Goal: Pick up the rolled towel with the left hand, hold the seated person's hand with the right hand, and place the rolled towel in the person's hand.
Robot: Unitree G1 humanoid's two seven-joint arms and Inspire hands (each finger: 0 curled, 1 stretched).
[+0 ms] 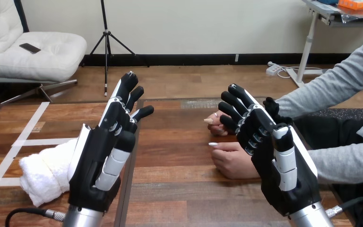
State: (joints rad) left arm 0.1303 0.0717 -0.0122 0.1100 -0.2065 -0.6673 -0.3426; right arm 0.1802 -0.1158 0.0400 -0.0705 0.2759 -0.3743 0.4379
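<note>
We've 2 hands up. Left hand [105, 153] just beside towel [42, 172], fingers straight, gripping nothing; towel lies on table [179, 189], ready for pickup. Right hand [270, 156], fingers loosely spread, poised over person's nearer hand [234, 161].

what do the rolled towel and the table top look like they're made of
Rolled towel: probably white terry cloth, going by its fuzzy, nubby, matte surface and soft folds.
Table: wood or a wood-look surface, with brown grained planks, visible seams and a slight sheen. Solid wood or laminate cannot be told from the look alone.
</note>
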